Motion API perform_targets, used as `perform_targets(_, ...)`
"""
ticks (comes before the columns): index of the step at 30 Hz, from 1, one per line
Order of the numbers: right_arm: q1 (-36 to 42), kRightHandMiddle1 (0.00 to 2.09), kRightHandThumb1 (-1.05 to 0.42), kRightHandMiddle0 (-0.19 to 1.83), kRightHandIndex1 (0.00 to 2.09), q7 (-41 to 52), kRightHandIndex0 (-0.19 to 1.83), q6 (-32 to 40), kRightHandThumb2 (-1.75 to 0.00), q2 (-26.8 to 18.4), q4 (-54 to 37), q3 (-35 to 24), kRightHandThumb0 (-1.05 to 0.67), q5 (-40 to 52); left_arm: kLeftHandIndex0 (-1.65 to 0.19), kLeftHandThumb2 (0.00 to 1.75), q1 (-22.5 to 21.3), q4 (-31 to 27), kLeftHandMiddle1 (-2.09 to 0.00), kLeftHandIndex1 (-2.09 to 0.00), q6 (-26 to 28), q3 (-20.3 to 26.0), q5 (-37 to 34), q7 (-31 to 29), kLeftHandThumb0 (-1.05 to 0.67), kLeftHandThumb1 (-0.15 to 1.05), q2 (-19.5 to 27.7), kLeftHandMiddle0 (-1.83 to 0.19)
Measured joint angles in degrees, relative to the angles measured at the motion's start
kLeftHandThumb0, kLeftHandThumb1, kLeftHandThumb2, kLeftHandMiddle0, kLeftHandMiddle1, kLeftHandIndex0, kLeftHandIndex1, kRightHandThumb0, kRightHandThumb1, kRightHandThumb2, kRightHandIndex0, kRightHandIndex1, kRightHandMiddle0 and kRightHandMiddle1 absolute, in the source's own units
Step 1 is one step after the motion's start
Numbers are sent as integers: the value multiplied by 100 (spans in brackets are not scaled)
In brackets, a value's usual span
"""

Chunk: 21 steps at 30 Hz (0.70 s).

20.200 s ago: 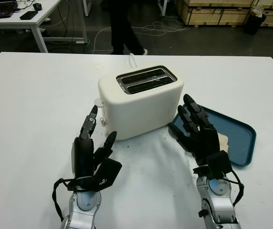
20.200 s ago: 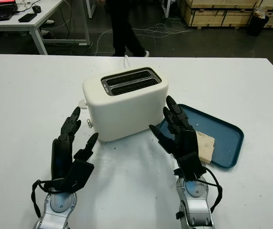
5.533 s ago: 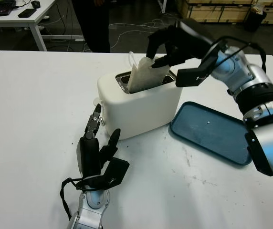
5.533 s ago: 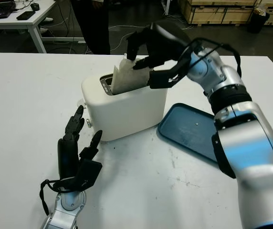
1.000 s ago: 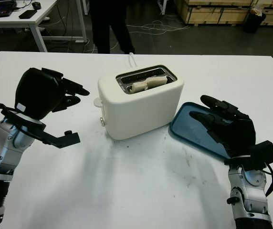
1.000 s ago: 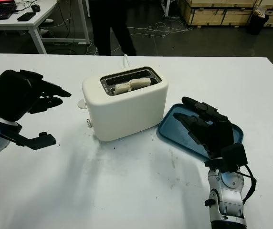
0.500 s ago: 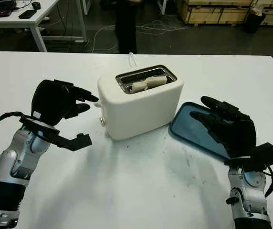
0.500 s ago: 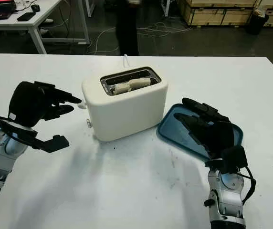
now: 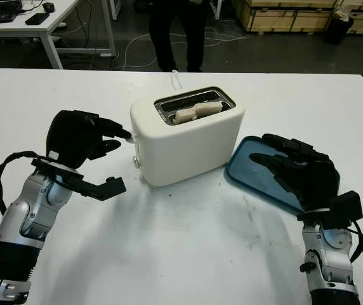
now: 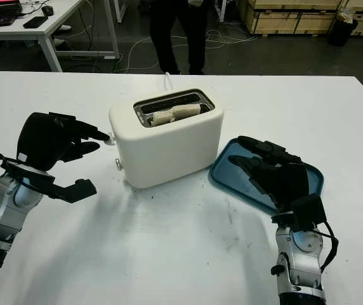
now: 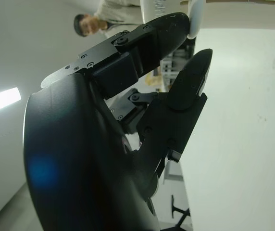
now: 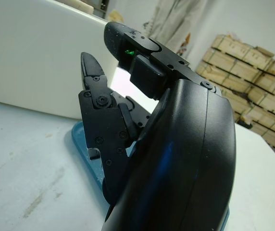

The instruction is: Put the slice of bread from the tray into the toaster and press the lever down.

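Observation:
The cream toaster point(image 9: 188, 140) stands mid-table, and a slice of bread point(image 9: 197, 112) sits low in its front slot. Its white lever point(image 9: 129, 135) sticks out of the end that faces my left hand. My left hand point(image 9: 113, 140) is nearly closed beside that end, and its upper fingertip point(image 11: 178, 21) touches the lever knob point(image 11: 195, 17). The blue tray point(image 9: 244, 166) lies to the right of the toaster with nothing on it. My right hand point(image 9: 286, 165) hovers open over the tray's near part, palm facing left.
A person point(image 9: 175, 25) stands beyond the table's far edge, behind the toaster. The toaster's white cord point(image 9: 176, 79) runs off the back. A desk point(image 9: 35, 25) is at the far left, and wooden crates point(image 9: 283, 13) at the far right.
My left hand has swung in from the left and come up against the toaster's lever. The right hand has risen slightly over the tray. The person behind has shifted right.

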Motion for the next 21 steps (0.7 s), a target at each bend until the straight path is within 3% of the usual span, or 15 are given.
perform_targets(3,0,1,-92,105,26,9,109,0,-1,0,0,1,-19,0,-138,0,-1,0,-114,-2,0,-8,-6,-3,-14,64,-1,-113)
perform_targets(8,0,0,-92,105,55,22,94,1,-1,0,0,1,-19,3,-140,0,-51,38,-103,-2,-7,-34,-32,-2,-16,63,-5,-117)
perform_targets(21,0,0,-92,105,65,98,88,1,-1,1,55,4,-20,73,-141,0,-114,93,-105,-2,3,-130,-110,-39,-17,63,-67,-118)
